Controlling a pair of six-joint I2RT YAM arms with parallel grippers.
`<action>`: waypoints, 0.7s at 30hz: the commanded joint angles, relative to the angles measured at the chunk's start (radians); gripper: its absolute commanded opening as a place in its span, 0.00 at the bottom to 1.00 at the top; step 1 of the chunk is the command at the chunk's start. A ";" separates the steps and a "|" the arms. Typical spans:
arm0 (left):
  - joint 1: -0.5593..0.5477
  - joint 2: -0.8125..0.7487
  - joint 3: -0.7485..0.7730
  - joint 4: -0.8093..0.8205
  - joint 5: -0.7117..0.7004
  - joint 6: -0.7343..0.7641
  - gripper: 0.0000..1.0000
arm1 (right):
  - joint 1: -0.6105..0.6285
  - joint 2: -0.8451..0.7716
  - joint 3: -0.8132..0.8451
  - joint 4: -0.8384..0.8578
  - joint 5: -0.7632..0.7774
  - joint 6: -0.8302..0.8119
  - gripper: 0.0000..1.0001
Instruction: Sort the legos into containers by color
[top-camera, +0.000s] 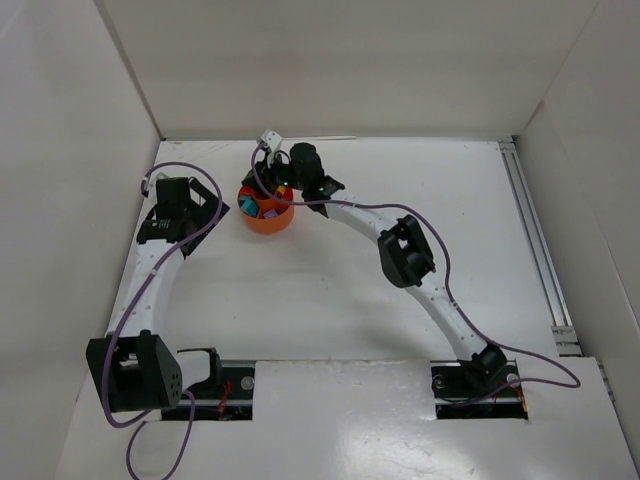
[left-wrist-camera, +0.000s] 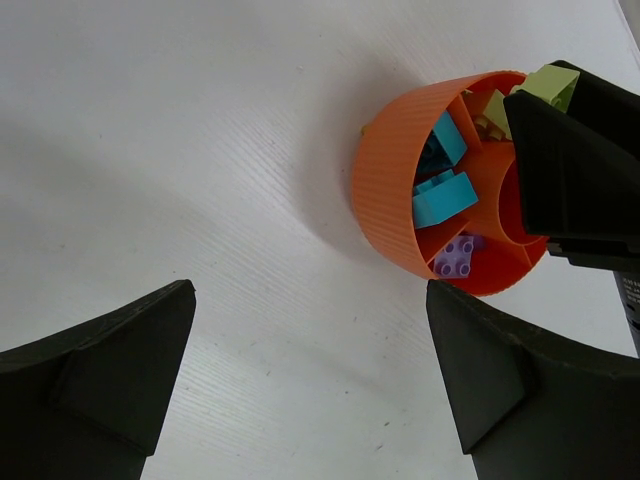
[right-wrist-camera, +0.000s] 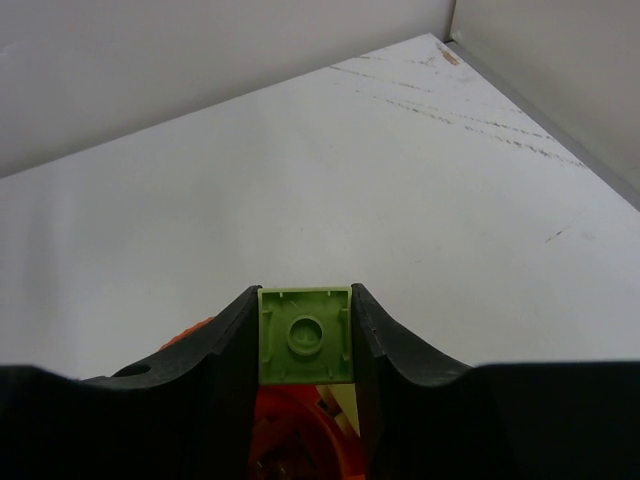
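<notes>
Above the one dish (left-wrist-camera: 385, 190), right claw (right-wrist-camera: 305, 330) pinches one lime brick (right-wrist-camera: 305, 347); left claw (left-wrist-camera: 310, 370) gapes empty.

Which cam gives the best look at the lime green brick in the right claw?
Right wrist: the lime green brick sits centred, underside facing the camera, pinched in the right claw. Left wrist catches only one corner poking past that claw, above the dish. Top external: too small to make out.
</notes>
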 joint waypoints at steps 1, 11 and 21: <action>0.000 -0.034 -0.008 0.014 -0.012 -0.001 1.00 | 0.004 -0.055 -0.019 0.040 -0.025 0.004 0.10; 0.000 -0.025 -0.018 0.014 -0.001 -0.001 1.00 | 0.004 -0.083 -0.019 0.040 -0.046 -0.005 0.38; 0.000 -0.025 -0.018 0.014 0.008 -0.001 1.00 | 0.004 -0.104 -0.019 0.040 -0.064 -0.005 0.61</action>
